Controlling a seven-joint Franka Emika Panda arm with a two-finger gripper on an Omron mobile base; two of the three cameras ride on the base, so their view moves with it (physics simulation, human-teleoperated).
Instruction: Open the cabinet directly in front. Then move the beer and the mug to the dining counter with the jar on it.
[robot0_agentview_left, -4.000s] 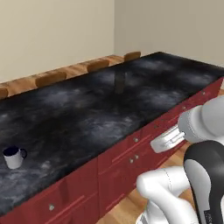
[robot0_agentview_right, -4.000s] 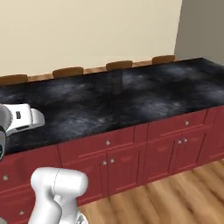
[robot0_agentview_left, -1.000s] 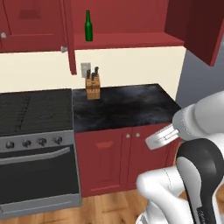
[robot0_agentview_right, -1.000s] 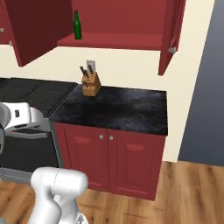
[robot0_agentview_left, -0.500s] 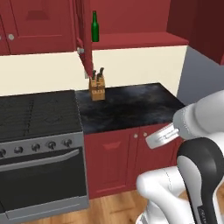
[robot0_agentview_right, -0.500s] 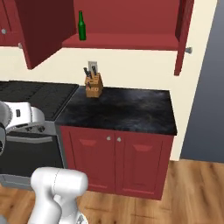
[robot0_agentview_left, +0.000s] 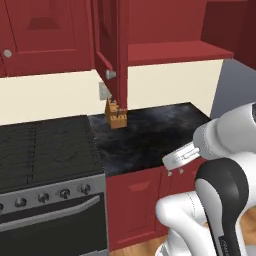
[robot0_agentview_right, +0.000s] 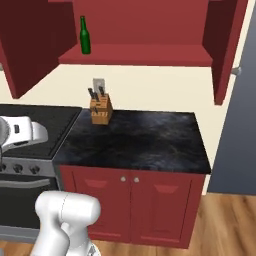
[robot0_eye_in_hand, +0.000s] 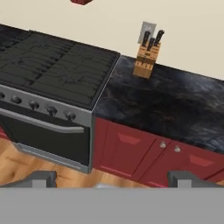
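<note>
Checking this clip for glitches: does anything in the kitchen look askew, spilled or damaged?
Nothing stands out. The red wall cabinet stands open, the slim dark-green glass bottle upright on its shelf, the wooden knife block upright on the black worktop.

White arm with dark joints, folded close to its base: in the left base view it rises at the lower right, a bulky elbow bending over a dark forearm segment, with the hand reaching out level toward the left. The gripper (robot0_agentview_left: 175, 170) sits at the end of that hand, empty. In the right base view the arm rises at the lower left, white wrist housing at the left edge. In the hand view the gripper (robot0_eye_in_hand: 111, 178) has its jaws spread wide, two dark fingertips (robot0_eye_in_hand: 43, 178) far apart, nothing between them.
</note>
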